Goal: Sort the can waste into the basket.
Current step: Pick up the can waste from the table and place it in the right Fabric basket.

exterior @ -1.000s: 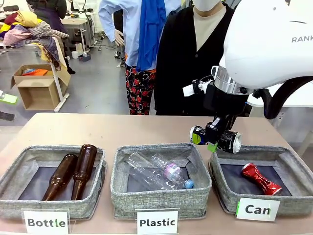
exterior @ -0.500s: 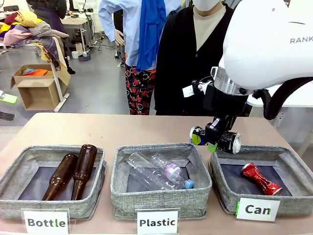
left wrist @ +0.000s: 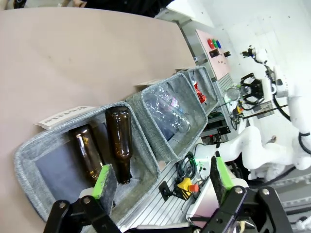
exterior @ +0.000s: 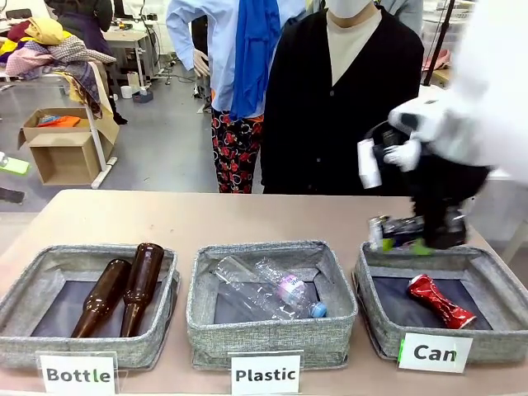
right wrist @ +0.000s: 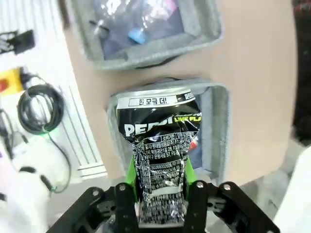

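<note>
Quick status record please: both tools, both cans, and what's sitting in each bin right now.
right tool: shut on black can, held above the Can basket
left tool: open, holding nothing
red can: lying on the Can basket floor
Bottle bin: two brown bottles
Plastic bin: clear plastic bottles
person: standing at far side

The white right arm (exterior: pixel 462 124) is motion-blurred; in the right wrist view, the crushed black can (right wrist: pixel 160 160) hides most of the red can (right wrist: pixel 193 143).
</note>
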### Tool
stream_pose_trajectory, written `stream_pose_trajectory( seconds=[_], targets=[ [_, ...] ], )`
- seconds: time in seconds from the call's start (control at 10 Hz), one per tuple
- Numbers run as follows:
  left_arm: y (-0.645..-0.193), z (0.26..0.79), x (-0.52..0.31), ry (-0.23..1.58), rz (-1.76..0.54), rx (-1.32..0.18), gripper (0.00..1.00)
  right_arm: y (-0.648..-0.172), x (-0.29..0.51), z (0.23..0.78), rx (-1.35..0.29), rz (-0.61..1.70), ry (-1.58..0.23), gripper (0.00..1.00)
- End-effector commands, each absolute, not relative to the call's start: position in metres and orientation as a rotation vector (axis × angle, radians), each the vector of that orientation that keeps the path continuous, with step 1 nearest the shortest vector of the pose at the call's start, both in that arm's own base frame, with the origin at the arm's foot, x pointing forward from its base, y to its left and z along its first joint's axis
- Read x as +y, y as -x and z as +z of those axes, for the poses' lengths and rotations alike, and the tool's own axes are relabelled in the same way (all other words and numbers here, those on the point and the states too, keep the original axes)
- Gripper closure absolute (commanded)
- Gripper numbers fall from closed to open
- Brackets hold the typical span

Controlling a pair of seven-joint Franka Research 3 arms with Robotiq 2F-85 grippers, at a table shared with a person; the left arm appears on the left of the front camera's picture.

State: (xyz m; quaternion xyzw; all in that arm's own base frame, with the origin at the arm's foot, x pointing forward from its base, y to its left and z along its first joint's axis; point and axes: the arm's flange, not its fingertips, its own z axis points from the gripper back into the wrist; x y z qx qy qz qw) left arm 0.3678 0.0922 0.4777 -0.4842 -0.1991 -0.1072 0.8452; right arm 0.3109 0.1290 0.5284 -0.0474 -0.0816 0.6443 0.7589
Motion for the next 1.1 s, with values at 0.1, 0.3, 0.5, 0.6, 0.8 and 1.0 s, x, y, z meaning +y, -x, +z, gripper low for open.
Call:
stream_pose_trajectory(
  seconds=[0.1,0.3,0.5,0.6,0.8,1.0],
  targets=[
    [-0.366,0.477,0.093,1.02,-0.245,-0.428,0.0,-0.32,0.025,0.544,-0.338,1.304,-0.199,0.59],
    [-0.366,0.477,0.093,1.02,-0.245,-0.428,0.0,-0.322,-0.003,0.54,-0.404,1.217,-0.247,0.59],
    [-0.366,0.477,0.093,1.02,-0.245,-0.428,0.0,-0.326,-0.001,0.536,-0.429,1.227,-0.236,0.59],
    [-0.366,0.477,0.093,1.02,-0.245,-0.428,0.0,-0.327,0.001,0.535,-0.431,1.23,-0.224,0.59],
    [-0.366,0.477,0.093,1.02,-0.245,-0.428,0.0,-0.33,0.004,0.531,-0.445,1.215,-0.199,0.59],
    [-0.366,0.477,0.093,1.02,-0.245,-0.428,0.0,-0.331,0.004,0.53,-0.472,1.193,-0.184,0.04]
  ],
)
